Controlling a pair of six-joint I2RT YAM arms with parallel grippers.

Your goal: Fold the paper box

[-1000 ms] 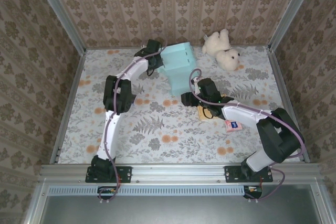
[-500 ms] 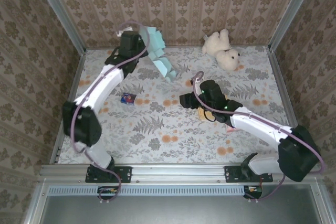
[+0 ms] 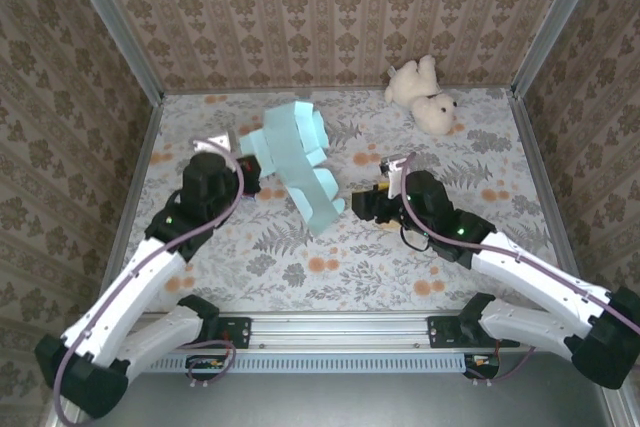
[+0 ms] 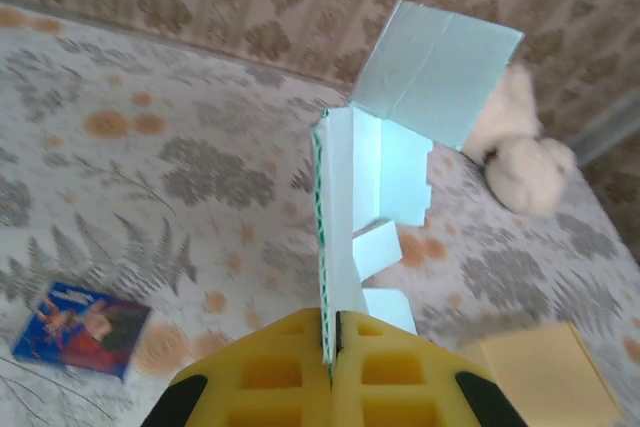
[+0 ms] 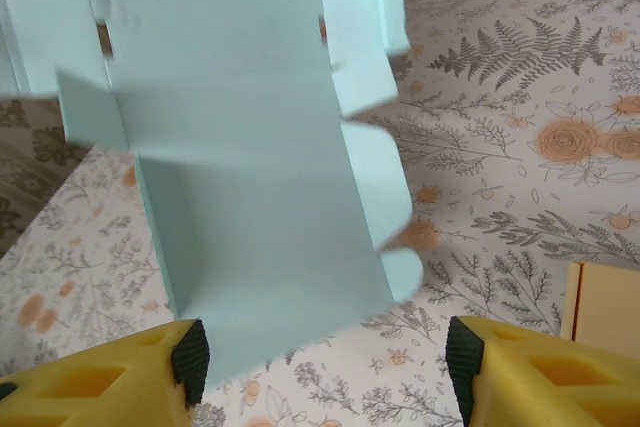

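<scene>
The paper box (image 3: 296, 161) is a light blue, unfolded flat with loose flaps, held slanting above the table's middle. My left gripper (image 3: 245, 163) is shut on its left edge; in the left wrist view the yellow fingers (image 4: 280, 367) pinch the thin sheet of the box (image 4: 385, 152) edge-on. My right gripper (image 3: 362, 204) stands open just right of the box's lower end. In the right wrist view the box (image 5: 250, 167) hangs broad-side in front of the gripper (image 5: 325, 372), between the spread fingers but touching neither.
A white teddy bear (image 3: 425, 94) lies at the back right, also seen behind the box as the bear (image 4: 520, 157). A yellow pad (image 5: 605, 307) lies beside my right gripper, and a blue card (image 4: 80, 327) lies on the floral cloth to the left. Metal rails edge the table.
The left arm has swung from the far left corner toward the near middle, carrying the box up in front of the right gripper. The right gripper shifted slightly nearer and stays open.
</scene>
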